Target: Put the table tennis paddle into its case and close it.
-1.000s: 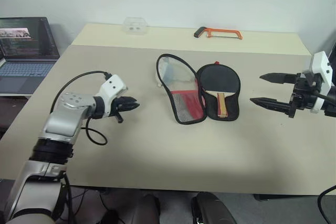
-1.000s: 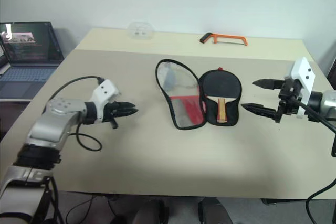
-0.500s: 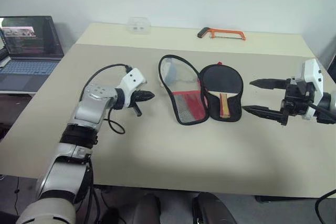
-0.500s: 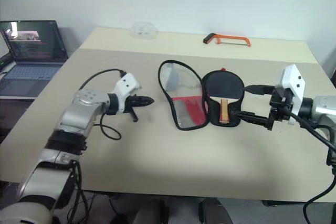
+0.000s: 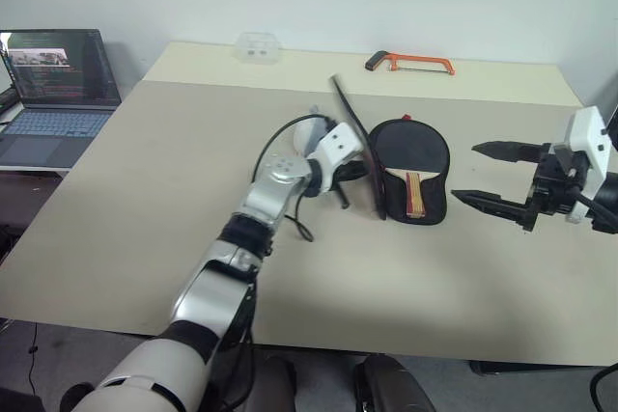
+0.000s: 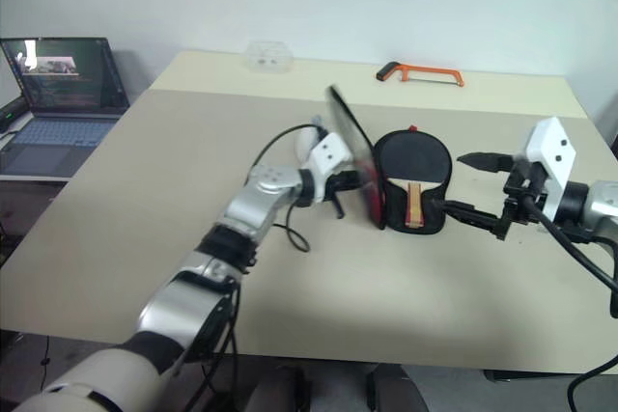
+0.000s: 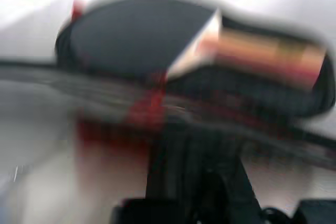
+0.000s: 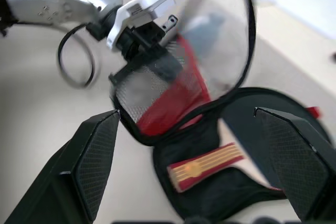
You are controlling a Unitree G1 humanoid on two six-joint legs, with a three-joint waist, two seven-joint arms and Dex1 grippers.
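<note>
The case [image 5: 355,137] lies mid-table with its mesh-lined lid tipped up nearly on edge. In its flat right half rests the table tennis paddle [image 5: 410,149], black blade away from me, striped wooden handle [image 8: 207,166] toward me. My left gripper [image 5: 353,173] is shut and presses against the lid's left, outer side, at its lower part. The right wrist view shows that gripper [image 8: 149,51] behind the mesh. My right gripper [image 5: 464,172] hovers open just right of the case, touching nothing, its fingers [image 8: 94,150] framing the open case.
An orange-framed hacksaw [image 5: 410,63] and a small clear plastic box [image 5: 257,46] lie along the table's far edge. A laptop [image 5: 53,79] stands open on a lower surface to the left. Bare tabletop [image 5: 145,190] spreads to the left and front of the case.
My left gripper swept right across the table to the case, and the lid went from lying flat to standing nearly on edge. The right gripper stayed about where it was.
</note>
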